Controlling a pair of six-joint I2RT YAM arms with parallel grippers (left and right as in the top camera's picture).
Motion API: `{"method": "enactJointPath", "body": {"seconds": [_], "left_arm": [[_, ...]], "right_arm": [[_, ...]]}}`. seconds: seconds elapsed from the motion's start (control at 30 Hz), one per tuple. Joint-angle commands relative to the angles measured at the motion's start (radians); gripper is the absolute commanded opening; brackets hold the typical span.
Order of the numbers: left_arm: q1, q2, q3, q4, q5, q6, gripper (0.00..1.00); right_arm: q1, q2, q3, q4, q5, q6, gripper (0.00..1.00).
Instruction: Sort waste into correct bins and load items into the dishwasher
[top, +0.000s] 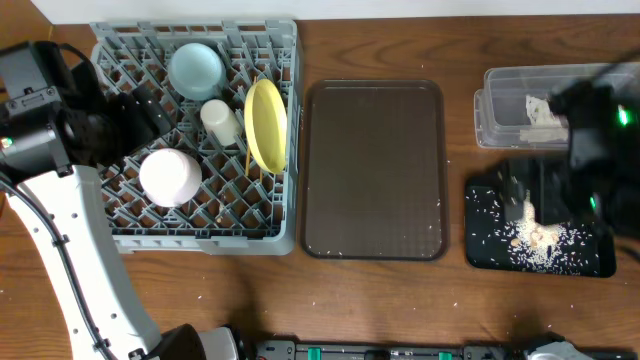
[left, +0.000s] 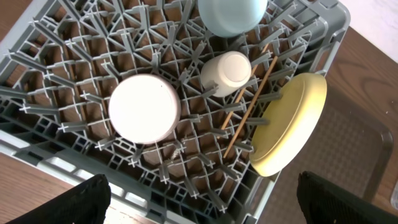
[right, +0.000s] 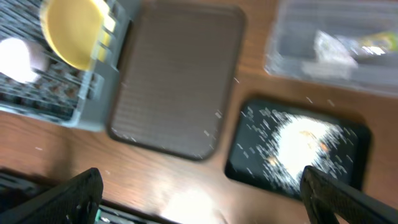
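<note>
The grey dishwasher rack (top: 290, 200) holds a light blue bowl (top: 195, 68), a small white cup (top: 220, 120), an upturned white bowl (top: 170, 177), a yellow plate (top: 265, 125) on edge and wooden chopsticks (left: 249, 102). My left gripper (left: 202, 199) hovers open and empty over the rack's left side. The clear tub bin (top: 495, 125) contains the crumpled white wrapper (top: 540, 110) with its yellow-green packet (right: 379, 42). Rice scraps (top: 535, 240) lie piled in the black tray bin (top: 485, 255). My right gripper (right: 205, 199) is open, empty and blurred, above that black tray.
A large dark brown serving tray (top: 373, 170) lies between the rack and the bins, with a few rice grains on it. Stray grains dot the wooden table (top: 380, 300) around the black tray. The right arm (top: 600, 130) covers part of both bins.
</note>
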Motion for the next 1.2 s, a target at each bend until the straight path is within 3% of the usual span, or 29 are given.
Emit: {"method": "enactJointPath", "body": {"seconds": [0.0,0.27,0.6,0.73,0.83,1.0,1.17], "left_arm": [[0.005,-0.001,0.002,-0.002,-0.006,-0.009,0.96],[0.005,-0.001,0.002,-0.003,-0.006,-0.009,0.96],[0.005,-0.001,0.002,-0.003,-0.006,-0.009,0.96],[0.005,-0.001,0.002,-0.003,-0.006,-0.009,0.96],[0.005,-0.001,0.002,-0.003,-0.006,-0.008,0.96],[0.005,-0.001,0.002,-0.003,-0.006,-0.009,0.96],[0.005,-0.001,0.002,-0.003,-0.006,-0.009,0.96]], "right_arm": [[-0.003,-0.154,-0.103,-0.002,0.074,-0.012,0.99],[-0.003,-0.34,-0.138,-0.002,0.034,0.017,0.99],[-0.003,-0.373,-0.203,-0.002,0.046,-0.016,0.99],[-0.049,-0.425,-0.368,0.015,0.048,-0.06,0.99],[-0.128,-0.613,-0.715,0.293,0.017,-0.136,0.99],[-0.156,-0.772,-0.987,0.511,-0.036,-0.281,0.99],[-0.182,-0.935,-1.257,0.714,-0.042,-0.336,0.99]]}}
